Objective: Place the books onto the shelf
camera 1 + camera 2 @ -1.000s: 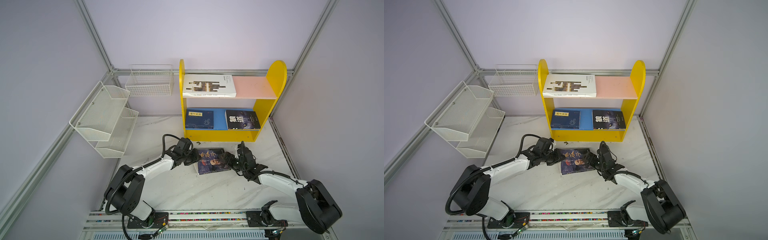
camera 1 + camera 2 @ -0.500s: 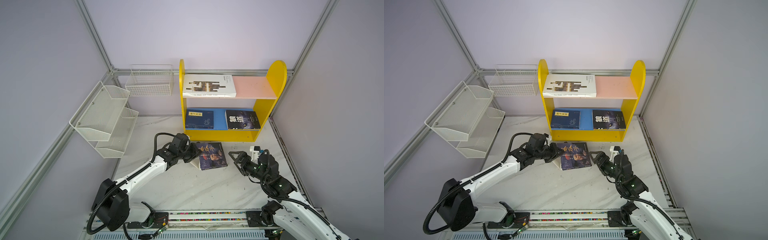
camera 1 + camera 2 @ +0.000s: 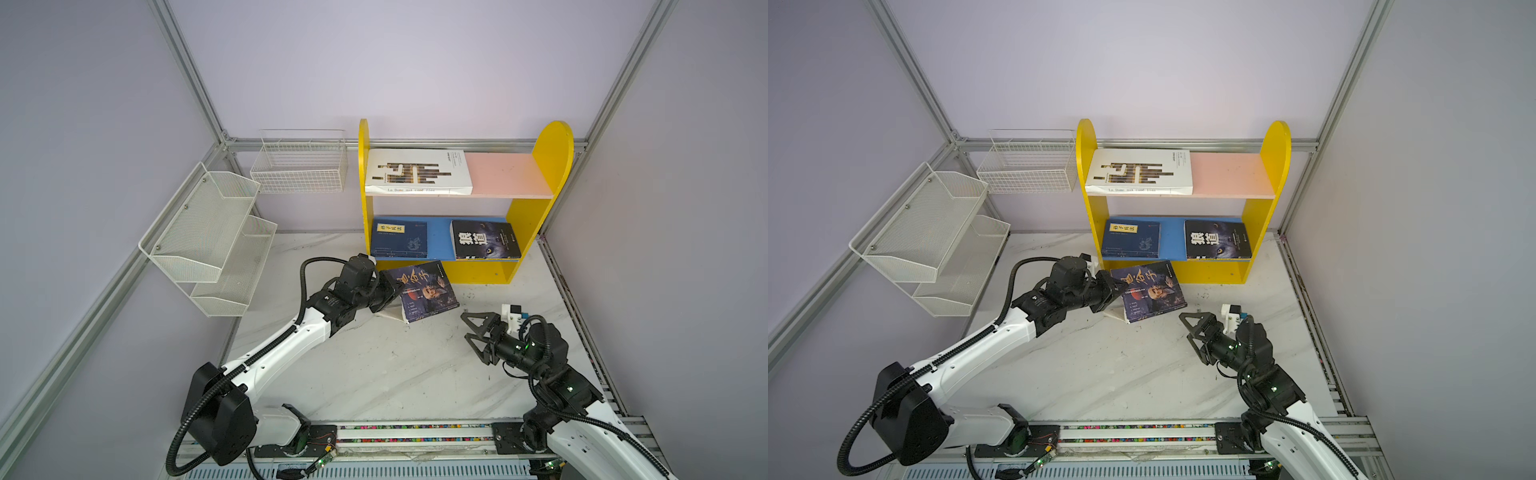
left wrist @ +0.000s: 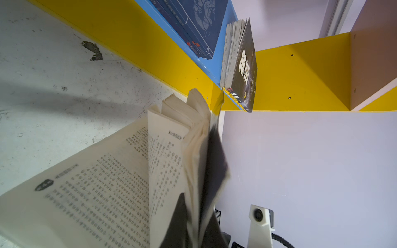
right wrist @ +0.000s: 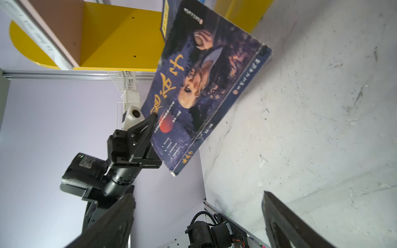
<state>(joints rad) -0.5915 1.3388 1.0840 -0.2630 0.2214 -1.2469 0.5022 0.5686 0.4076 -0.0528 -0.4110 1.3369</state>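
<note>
The left gripper (image 3: 387,291) is clamped on the left edge of the dark-blue book with a face on its cover (image 3: 424,294), holding it tilted above the worktop (image 3: 374,365), just in front of the shelf (image 3: 555,149). In the left wrist view, inner pages (image 4: 169,150) fan open and hang below the cover; contact with the worktop cannot be determined. The right gripper (image 3: 464,326) stands wide open and holds nothing, well apart from the book on its right side. On the blue lower board (image 3: 438,241), a navy book (image 3: 399,239) lies at left and a black book (image 3: 484,240) at right, with a bare strip between them. On the pink upper board (image 3: 507,174), a large white book (image 3: 417,172) covers the left half; the right half is bare.
</note>
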